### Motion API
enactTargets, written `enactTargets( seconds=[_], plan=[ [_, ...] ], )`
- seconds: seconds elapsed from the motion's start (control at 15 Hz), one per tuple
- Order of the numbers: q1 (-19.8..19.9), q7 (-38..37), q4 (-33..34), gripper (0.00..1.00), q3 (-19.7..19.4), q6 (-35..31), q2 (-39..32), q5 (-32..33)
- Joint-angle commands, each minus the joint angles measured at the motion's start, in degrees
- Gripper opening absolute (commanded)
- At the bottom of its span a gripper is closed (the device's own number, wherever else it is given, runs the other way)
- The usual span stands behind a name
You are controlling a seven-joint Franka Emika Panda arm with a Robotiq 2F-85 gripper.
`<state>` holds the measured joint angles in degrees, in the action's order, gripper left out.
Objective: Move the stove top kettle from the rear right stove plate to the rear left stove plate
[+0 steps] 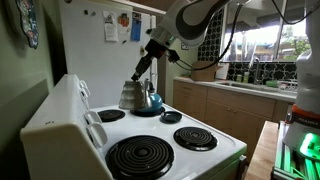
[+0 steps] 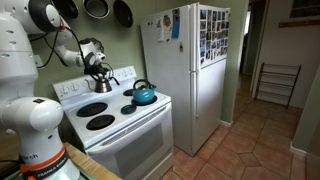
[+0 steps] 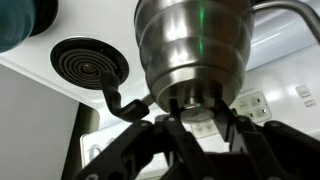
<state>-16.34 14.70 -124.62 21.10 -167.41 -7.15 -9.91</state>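
End effector [image 3: 195,112] clenched on the top of the steel kettle [image 2: 100,76] | I saw that kettle at the stove's [image 2: 135,140] rear, by the back panel, at 10 o'clock from the blue kettle [image 2: 143,95] | base touching or lifted: I could not tell | bare coil [image 3: 88,62] at its 9 o'clock in wrist view

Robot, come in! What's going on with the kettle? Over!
Gripper shut on silver kettle lid knob. Kettle looks lifted above stove, not set down yet. Blue kettle sits on stove, apart from it.
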Motion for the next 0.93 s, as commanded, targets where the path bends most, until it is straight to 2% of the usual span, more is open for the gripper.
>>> enactTargets(
  seconds=[0.0, 0.2, 0.27, 0.87],
  plan=[
    [0.1, 0.0, 0.0, 0.39, 0.0, 0.0, 0.0, 0.0],
    [0.1, 0.0, 0.0, 0.39, 0.0, 0.0, 0.1, 0.0],
    [0.1, 0.0, 0.0, 0.14, 0.0, 0.0, 0.1, 0.0],
    [-4.0, -3.7, 1.2, 0.14, 1.1, -0.4, -5.3, 8.4]
  ],
)
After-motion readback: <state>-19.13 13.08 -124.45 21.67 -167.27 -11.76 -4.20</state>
